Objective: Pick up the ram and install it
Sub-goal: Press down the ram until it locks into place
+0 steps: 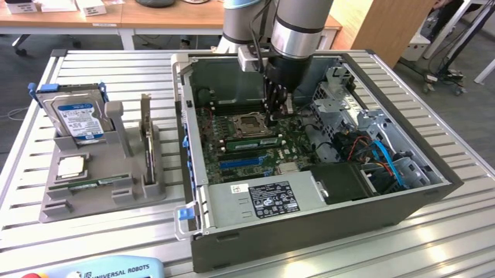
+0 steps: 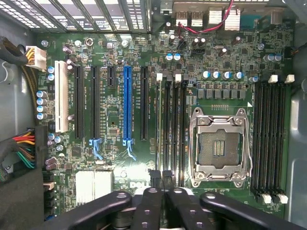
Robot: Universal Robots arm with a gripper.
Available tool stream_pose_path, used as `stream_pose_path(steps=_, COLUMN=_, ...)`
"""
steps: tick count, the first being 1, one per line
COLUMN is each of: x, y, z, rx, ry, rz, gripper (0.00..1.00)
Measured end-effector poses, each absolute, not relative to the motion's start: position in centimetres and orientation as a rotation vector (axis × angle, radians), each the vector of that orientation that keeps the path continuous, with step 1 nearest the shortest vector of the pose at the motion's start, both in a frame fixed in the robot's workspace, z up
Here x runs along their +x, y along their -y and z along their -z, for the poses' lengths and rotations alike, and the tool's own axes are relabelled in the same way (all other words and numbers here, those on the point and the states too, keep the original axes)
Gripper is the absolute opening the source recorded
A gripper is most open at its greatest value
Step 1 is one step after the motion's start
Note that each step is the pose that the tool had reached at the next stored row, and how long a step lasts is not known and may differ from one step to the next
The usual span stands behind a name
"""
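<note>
Standing on edge on the motherboard [image 1: 298, 145], just below the processor socket [image 1: 249, 123] at centre frame, the ram [image 1: 249, 139] appears inserted. The gripper [image 1: 283, 111] hovers at its right end; finger state cannot be told. Judged step: seating. Completion calls for square, even downward pressure.

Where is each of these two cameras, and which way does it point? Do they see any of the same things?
Exterior view: off the arm, high beside the slatted table, looking down at a slant into the open computer case; the arm and its end effector reach into it.
Wrist view: on the wrist, above the case, facing the motherboard squarely; the black end effector shows in the foreground.
Shared: the motherboard, its empty processor socket and the end effector.
</note>
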State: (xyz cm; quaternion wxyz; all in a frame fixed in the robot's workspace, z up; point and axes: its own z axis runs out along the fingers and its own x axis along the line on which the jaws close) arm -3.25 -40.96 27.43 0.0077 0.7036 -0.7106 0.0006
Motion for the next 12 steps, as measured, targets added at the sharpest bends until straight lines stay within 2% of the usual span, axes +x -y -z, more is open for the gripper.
stream_pose_path(steps=1, x=-3.25, y=40.95, z=-27.43, rx=2.200, ry=2.221, rz=-0.002, gripper=0.11)
stream_pose_path(steps=2, x=-3.25, y=40.96, z=-27.43, rx=2.200, ry=2.221, rz=-0.002, gripper=0.10)
stream_pose_path(steps=12, x=-3.25, y=40.96, z=-27.43, rx=2.200, ry=2.221, rz=-0.002, gripper=0.10)
